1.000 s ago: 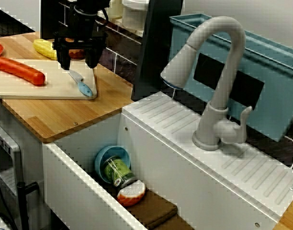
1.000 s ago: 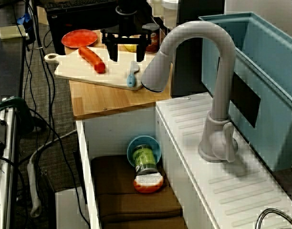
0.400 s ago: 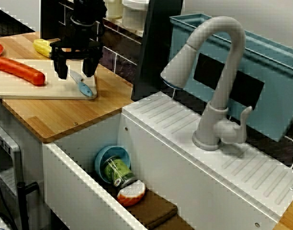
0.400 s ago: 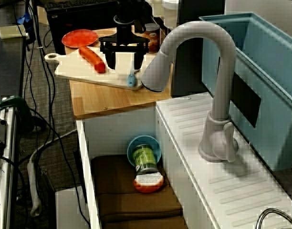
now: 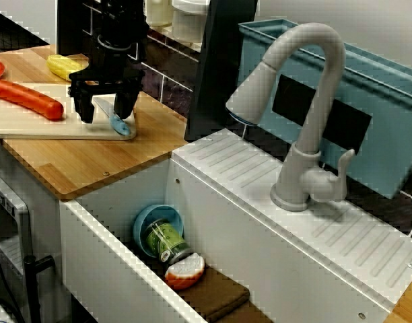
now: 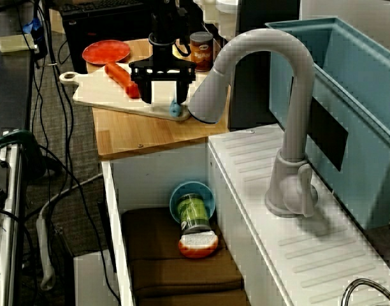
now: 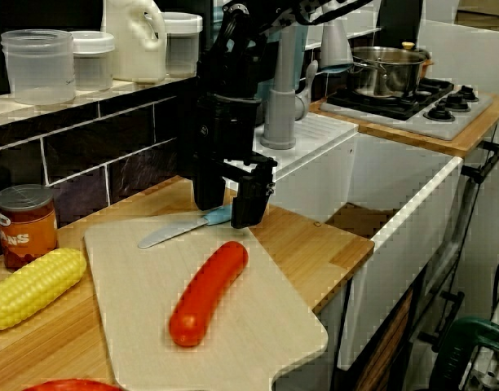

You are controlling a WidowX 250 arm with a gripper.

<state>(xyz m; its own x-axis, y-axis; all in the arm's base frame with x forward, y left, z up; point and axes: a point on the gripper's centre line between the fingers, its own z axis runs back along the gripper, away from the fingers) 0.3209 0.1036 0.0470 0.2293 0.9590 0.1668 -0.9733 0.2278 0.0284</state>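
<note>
The knife point(image 7: 174, 233) lies flat on the cutting board point(image 7: 258, 326), its blue handle under the claw point(image 5: 104, 112) and its blade reaching out to one side. Compared with a second ago, the claw is found lowered from above the board to knife level. Its fingers are held apart with one over the handle, which is not yet bracketed or gripped. The handle can still be seen beside the fingers, but contact cannot be told. Near the claw a sausage point(image 7: 209, 292) is seen.
</note>
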